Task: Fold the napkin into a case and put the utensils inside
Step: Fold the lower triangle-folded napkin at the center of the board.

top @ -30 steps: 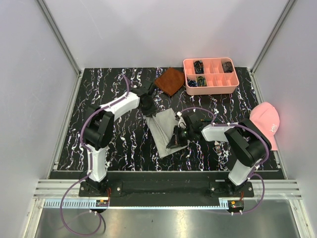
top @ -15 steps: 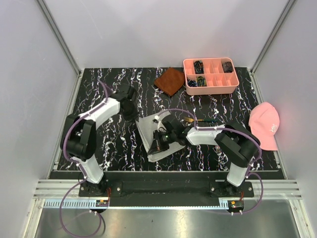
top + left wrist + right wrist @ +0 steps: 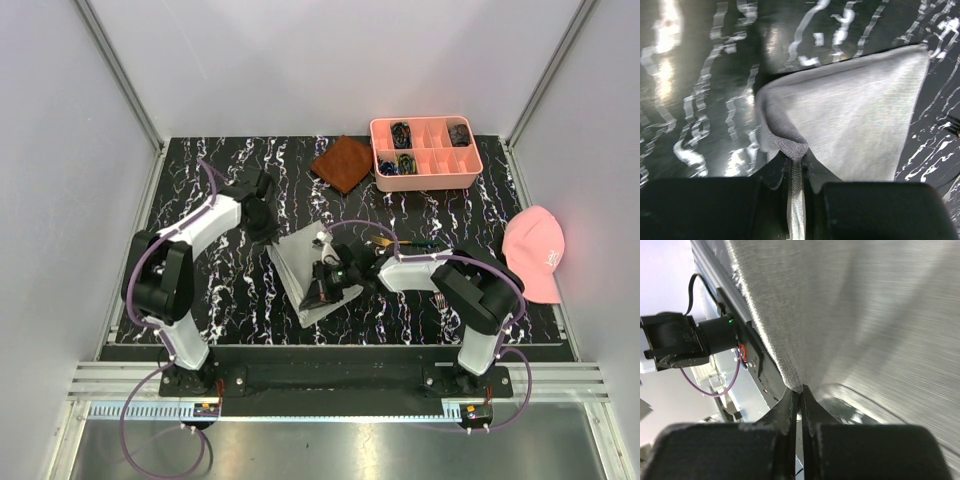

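The light grey napkin point(image 3: 308, 268) lies folded on the black marbled table point(image 3: 200, 260), between my two grippers. At its far left corner my left gripper point(image 3: 266, 232) is shut on it, and a bunched fold of the napkin point(image 3: 855, 110) runs between the closed jaws of the left gripper point(image 3: 797, 167). My right gripper point(image 3: 316, 298) pinches the near edge; its jaws point(image 3: 800, 395) meet on the hem of the napkin point(image 3: 865, 310). The utensils lie right of the cloth: a dark piece with a gold end point(image 3: 400, 243), and a fork point(image 3: 440, 298) partly hidden by the right arm.
A pink compartment tray point(image 3: 470, 170) stands at the back right with a rust-brown cloth point(image 3: 343, 163) beside it. A pink cap point(image 3: 536, 250) lies at the right edge. The cell's walls close in the table on three sides.
Both grippers have moved left, taking the napkin with them. The left jaws have closed tighter on the cloth's corner. The right gripper has stayed shut.
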{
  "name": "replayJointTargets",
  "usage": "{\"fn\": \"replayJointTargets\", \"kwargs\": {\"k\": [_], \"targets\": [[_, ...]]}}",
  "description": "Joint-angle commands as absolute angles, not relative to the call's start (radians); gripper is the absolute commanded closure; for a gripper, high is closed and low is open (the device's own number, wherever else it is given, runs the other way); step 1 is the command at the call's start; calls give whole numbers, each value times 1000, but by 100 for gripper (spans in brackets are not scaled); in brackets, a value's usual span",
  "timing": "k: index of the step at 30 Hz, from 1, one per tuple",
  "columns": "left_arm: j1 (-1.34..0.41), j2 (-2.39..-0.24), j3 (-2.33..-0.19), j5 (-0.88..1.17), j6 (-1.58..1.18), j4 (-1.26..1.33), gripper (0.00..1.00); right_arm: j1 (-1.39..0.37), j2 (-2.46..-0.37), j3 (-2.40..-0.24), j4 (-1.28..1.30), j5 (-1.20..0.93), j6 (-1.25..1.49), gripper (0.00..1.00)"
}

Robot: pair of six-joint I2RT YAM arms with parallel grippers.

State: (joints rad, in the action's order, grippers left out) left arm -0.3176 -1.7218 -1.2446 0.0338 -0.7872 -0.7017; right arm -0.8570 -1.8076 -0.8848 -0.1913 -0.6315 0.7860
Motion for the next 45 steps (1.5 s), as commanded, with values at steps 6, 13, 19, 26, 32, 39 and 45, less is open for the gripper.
{"fn": "replayJointTargets", "kwargs": {"k": [6, 13, 19, 26, 32, 39, 45], "targets": [[-383, -1873, -1442, -21, -836, -588, 89, -715, -1786, -730, -216, -805, 778, 100], [-408, -1953, -1488, -20, -854, -586, 87, -695, -1816, -712, -232, -818, 753, 100], [-429, -1979, -1523, -32, -856, -588, 83, -695, -1838, -698, -229, -802, 742, 100], [-446, -2009, -1539, -34, -853, -583, 83, -684, -1832, -712, -149, -752, 680, 90], [-457, -2022, -1546, -29, -845, -575, 81, -675, -1717, -802, 112, -609, 540, 62], [-460, -2016, -1545, -26, -844, -574, 82, -647, -1704, -943, 247, -534, 477, 38], [-462, -2017, -1549, -26, -828, -574, 82, -565, -1707, -1049, 267, -548, 479, 26]]}}
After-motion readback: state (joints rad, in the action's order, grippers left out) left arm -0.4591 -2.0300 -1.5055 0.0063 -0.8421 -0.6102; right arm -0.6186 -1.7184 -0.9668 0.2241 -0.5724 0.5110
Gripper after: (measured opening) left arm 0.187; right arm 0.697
